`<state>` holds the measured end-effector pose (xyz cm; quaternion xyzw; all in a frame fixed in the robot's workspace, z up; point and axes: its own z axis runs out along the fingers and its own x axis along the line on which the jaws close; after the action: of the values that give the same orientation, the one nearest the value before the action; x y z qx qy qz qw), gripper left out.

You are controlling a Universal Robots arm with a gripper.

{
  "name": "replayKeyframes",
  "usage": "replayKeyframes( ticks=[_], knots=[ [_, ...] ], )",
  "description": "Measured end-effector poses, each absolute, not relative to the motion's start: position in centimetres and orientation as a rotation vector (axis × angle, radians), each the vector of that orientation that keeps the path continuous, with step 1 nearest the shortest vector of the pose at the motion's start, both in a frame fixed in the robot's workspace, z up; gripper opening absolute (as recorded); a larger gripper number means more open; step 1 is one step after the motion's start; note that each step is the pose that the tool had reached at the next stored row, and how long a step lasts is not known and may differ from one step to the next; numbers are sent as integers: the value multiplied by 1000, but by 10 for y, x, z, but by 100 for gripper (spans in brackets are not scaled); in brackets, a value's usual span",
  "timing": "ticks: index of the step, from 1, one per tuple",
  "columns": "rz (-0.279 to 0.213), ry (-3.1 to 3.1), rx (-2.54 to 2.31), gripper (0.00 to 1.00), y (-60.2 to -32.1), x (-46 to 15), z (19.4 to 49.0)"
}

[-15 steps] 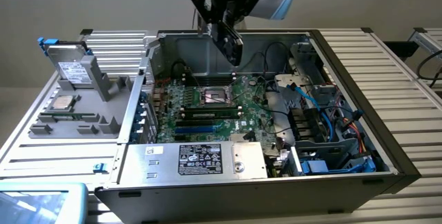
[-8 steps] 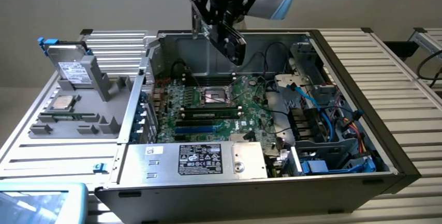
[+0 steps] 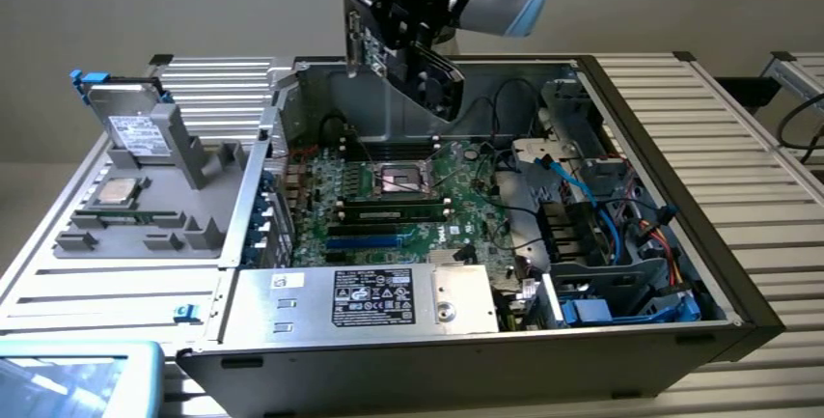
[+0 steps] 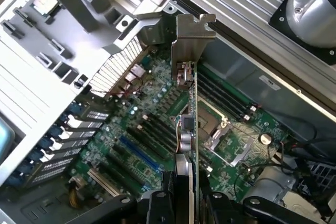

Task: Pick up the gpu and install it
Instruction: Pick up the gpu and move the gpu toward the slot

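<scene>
Over motherboard (image 4: 152,98), gpu (image 4: 186,129) held edgewise, bracket (image 4: 190,38) end outermost.

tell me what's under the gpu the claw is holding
The gpu, gripped by the claw, hangs above the open computer case. Below it lie the motherboard, its processor socket and a memory stick. The strip of board behind the card's edge is covered.
</scene>
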<state>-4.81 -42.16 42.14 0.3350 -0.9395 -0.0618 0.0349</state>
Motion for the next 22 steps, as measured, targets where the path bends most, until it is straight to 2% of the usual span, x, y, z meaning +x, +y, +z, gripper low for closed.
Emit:
replayKeyframes(
  ticks=[22],
  knots=[
    [-164, -2607, 1572, 29, -422, -48, 420]
  ],
)
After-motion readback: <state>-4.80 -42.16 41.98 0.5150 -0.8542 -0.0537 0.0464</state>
